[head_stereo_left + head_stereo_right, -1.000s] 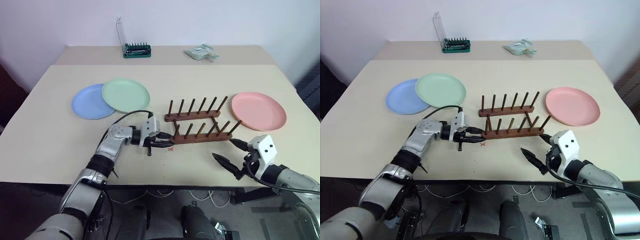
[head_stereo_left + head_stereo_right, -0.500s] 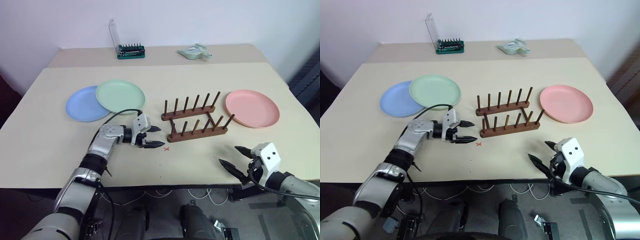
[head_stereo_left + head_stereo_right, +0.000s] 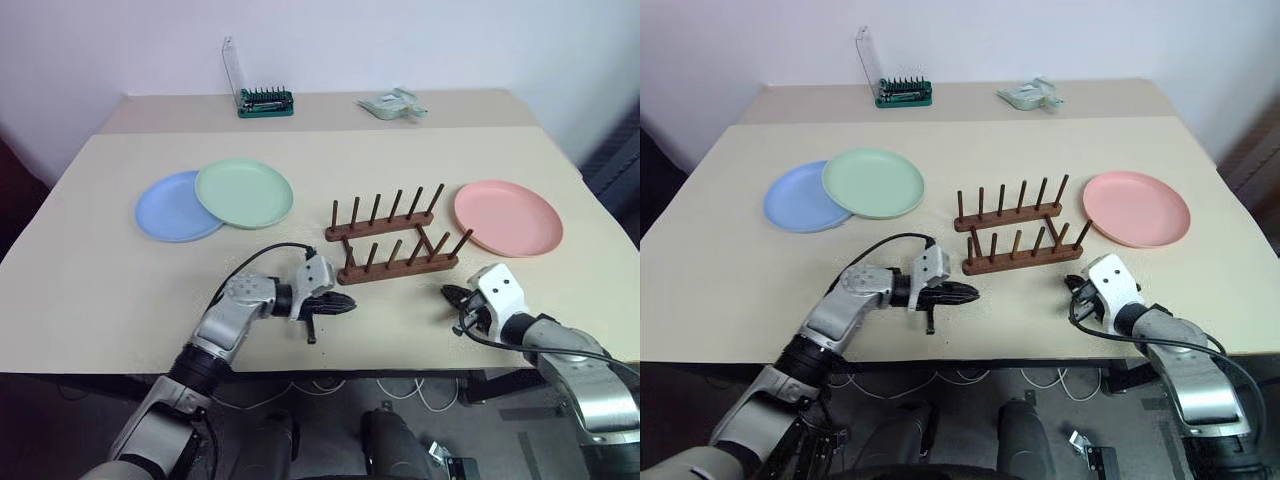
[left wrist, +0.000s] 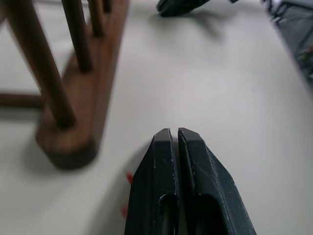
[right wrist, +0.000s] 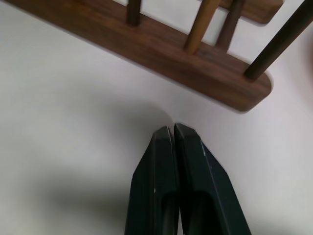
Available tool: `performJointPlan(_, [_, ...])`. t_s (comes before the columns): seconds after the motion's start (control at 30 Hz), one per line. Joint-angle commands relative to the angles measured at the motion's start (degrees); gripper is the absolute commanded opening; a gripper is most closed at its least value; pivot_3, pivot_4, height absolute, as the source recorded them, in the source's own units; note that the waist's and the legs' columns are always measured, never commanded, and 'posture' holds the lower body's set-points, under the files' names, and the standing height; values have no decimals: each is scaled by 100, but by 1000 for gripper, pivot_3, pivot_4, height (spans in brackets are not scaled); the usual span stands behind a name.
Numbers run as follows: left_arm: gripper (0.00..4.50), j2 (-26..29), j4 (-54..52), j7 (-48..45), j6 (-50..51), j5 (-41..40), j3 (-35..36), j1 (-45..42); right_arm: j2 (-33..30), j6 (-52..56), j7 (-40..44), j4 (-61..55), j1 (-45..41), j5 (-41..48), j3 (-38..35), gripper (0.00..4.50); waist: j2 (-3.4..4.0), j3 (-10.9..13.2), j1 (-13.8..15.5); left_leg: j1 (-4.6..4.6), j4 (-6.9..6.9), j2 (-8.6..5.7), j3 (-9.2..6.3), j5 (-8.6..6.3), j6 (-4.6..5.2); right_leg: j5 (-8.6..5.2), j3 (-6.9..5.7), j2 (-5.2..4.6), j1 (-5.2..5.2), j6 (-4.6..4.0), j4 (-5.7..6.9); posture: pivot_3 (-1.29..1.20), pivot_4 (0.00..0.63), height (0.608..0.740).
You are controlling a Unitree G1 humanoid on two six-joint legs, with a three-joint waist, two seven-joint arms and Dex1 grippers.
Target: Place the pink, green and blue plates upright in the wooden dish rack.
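Beige table [image 3: 120,270] (plates [image 3: 245,192], rack [image 3: 392,240])

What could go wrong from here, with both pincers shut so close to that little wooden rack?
1. The left pincer and right pincer sit shut, empty, low beside the ends of the wooden dish rack; a careless sweep might knock the light rack askew.
2. The green plate overlaps the blue plate, so lifting one may drag the other.
3. The pink plate lies flat near the table edge; a poor grasp might push it off.
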Motion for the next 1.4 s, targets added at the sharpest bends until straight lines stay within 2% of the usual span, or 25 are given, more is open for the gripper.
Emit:
performJointPlan(0.03, [200,-119,136,531,-153,163,103,-19,-4,1,-263,329,-271,-387,155,71,-1,0,-4,3,1,0,1,0,0,0,0,0,3,0,0,0,150,740])
performJointPlan(0.2, [200,-177,243,883,-303,210,173,-3,73,-14,-405,635,-620,-542,249,71,-1,-1,2,11,2,0,1,0,0,0,0,-1,11,0,-1,0,150,740])
performJointPlan(0.33, [200,-322,781,1631,-504,333,426,-226,145,-146,-499,1042,-1098,-690,393,71,-3,-1,-7,22,3,-1,4,0,0,2,1,-1,21,-1,-2,0,150,740])
performJointPlan(0.67, [200,-510,1681,2233,-941,515,486,-660,396,-478,-692,1844,-1845,-953,553,71,-2,-1,-1,49,-9,0,6,0,0,2,1,-1,42,-1,-5,0,150,740])
performJointPlan(1.0, [200,-505,1882,2256,-1102,503,574,-702,438,-620,-742,1930,-1827,-989,465,71,-2,-1,-15,53,-10,0,5,0,0,2,1,-1,45,0,-4,0,150,740])
performJointPlan(1.1, [200,-474,1611,1911,-1038,317,554,-566,307,-628,-614,1623,-1617,-948,413,71,-2,-1,-13,53,-11,0,5,0,0,2,1,-1,44,0,-4,0,150,740])
performJointPlan(1.17, [200,-378,1125,1430,-958,62,494,-328,83,-553,-240,1139,-1327,-638,154,71,0,-1,-10,51,-15,0,5,0,-1,2,1,-1,42,0,-4,0,150,740])
performJointPlan(1.27, [200,-186,446,896,-773,-267,488,-9,-268,-306,28,633,-1006,-292,-428,914,2,1,-10,45,-21,0,4,-3,2,0,2,-1,36,3,-8,0,150,740])
performJointPlan(1.33, [200,-82,57,616,-571,-520,544,152,-518,-148,186,415,-852,-179,-686,1771,5,3,-9,40,-20,-1,6,-3,3,0,3,-3,31,2,-8,0,150,740])
performJointPlan(1.4, [200,25,-298,396,-355,-785,646,254,-829,-98,257,394,-787,-252,-863,2851,4,4,-10,39,-17,0,6,-3,3,-1,3,-3,31,1,-8,0,150,740])
